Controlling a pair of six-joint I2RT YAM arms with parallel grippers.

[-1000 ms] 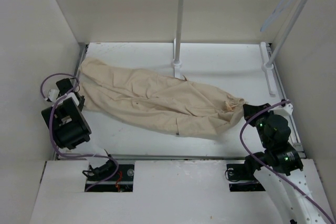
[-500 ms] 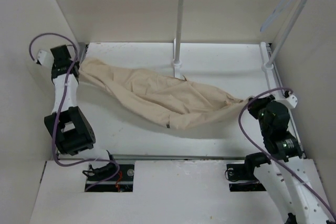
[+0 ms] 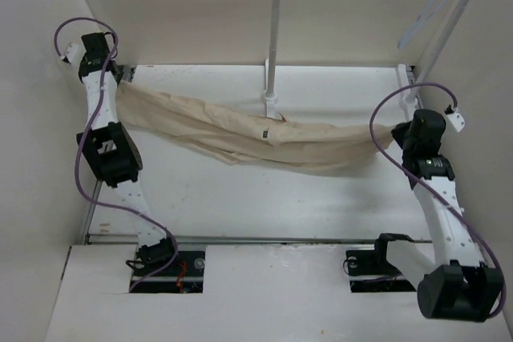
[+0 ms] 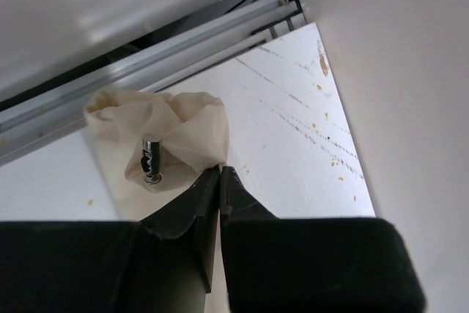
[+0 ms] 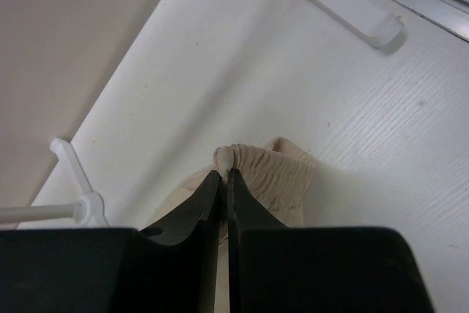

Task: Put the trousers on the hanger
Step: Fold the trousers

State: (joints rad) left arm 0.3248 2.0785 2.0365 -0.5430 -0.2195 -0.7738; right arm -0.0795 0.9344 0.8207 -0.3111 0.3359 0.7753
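My left tool [image 3: 122, 77] is clenched on one bunched end of the trousers [image 3: 264, 138], up by the far left corner of the bench [image 3: 321, 198]. In the left wrist view the fingertips [image 4: 209, 181] pinch a fold of beige cloth [image 4: 183, 126], and a small shiny metal piece [image 4: 149, 159] sits on the cloth just beside them. My right tool [image 3: 398, 135] is clenched on the other end, at the right side of the bench. Its wrist view shows the jaws closed tight on the gathered waistband [image 5: 275, 170]. The trousers hang between my two tools as one long wrinkled band, sagging in the middle in front of the foot of the centre rack pole [image 3: 275, 30] (I cannot tell whether the lowest fold touches the bench). The hanger [image 3: 429, 10] hangs high at the far right, beside the slanted rack pole [image 3: 449, 26], well apart from the trousers and from both tools.
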